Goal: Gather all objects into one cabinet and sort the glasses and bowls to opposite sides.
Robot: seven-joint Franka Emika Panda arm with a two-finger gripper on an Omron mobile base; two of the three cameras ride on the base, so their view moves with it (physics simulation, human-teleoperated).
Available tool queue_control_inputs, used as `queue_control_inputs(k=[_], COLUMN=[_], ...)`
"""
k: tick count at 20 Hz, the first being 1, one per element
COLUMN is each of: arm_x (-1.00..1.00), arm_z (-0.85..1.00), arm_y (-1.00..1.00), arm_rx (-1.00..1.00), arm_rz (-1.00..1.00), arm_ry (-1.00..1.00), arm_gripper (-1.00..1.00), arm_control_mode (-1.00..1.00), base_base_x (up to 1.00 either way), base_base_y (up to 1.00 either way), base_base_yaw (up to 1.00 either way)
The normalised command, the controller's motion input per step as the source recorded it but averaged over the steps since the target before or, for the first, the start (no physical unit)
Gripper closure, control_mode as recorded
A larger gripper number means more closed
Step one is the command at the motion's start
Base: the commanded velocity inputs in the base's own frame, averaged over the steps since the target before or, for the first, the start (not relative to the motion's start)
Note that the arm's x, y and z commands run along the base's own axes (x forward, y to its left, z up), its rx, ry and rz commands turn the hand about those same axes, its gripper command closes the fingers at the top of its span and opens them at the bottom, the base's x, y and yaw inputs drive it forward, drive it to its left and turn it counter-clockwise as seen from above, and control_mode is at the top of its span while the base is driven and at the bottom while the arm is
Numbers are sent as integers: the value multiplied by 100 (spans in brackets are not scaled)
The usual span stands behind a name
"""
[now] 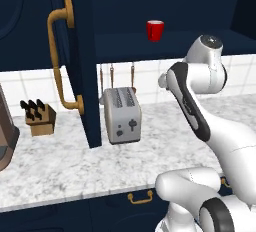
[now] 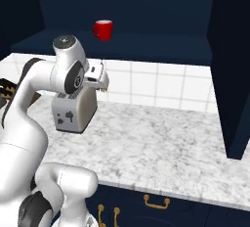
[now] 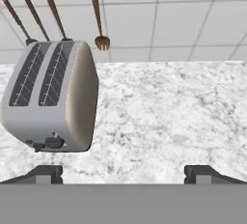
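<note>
Red cup [image 2: 103,29] stands alone on the open cabinet's [image 1: 82,61] shelf, toward its back; the hand [image 2: 101,81], released and empty, hangs over the table [image 2: 161,138] beside the toaster [image 2: 73,108]; cup lies almost straight above it.

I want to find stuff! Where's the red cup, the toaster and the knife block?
red cup [image 1: 155,30], left base view, on the middle of its side.
toaster [image 3: 58,97], hand view, on its slotted top.
knife block [image 1: 41,122], left base view, on the wooden front.
</note>
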Motion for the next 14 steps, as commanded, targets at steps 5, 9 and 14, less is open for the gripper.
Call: queue_control_inputs(k=[5,9,14], arm_x=[-4,0,0], arm_z=[66,61,54], arm_y=[1,0,0], arm_rx=[-1,-1,0], arm_rz=[-6,-7,-3], arm_ry=[-7,-2,-21], arm_gripper=[-100,-100,-100], arm_control_mode=[-100,-100,-100], base_base_x=[0,0,0], base_base_y=[0,0,0], base_base_yaw=[0,0,0])
